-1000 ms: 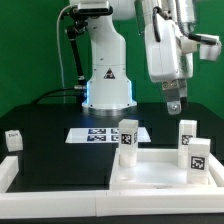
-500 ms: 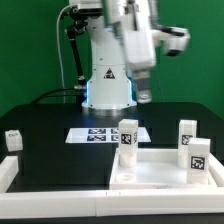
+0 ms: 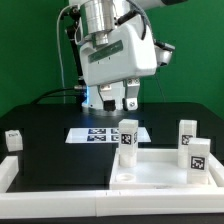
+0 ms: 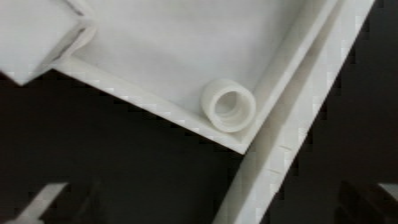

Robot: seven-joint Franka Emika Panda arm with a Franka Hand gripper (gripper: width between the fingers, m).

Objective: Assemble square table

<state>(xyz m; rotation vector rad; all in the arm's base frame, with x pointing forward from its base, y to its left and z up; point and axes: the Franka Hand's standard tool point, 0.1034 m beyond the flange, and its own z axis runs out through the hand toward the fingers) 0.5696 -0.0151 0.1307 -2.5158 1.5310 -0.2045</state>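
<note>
White plastic square panel (image 3: 160,165) lies at the exterior view's five o'clock on the black desk (image 3: 45,120), three tagged legs (image 3: 127,135) standing on it. Jaws (image 3: 119,97) hang spread, empty; they should be centred over one leg before descending.

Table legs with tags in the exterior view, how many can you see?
3. One leg stands near the middle on the square panel, and two stand together at the right. Others may be hidden.
</note>
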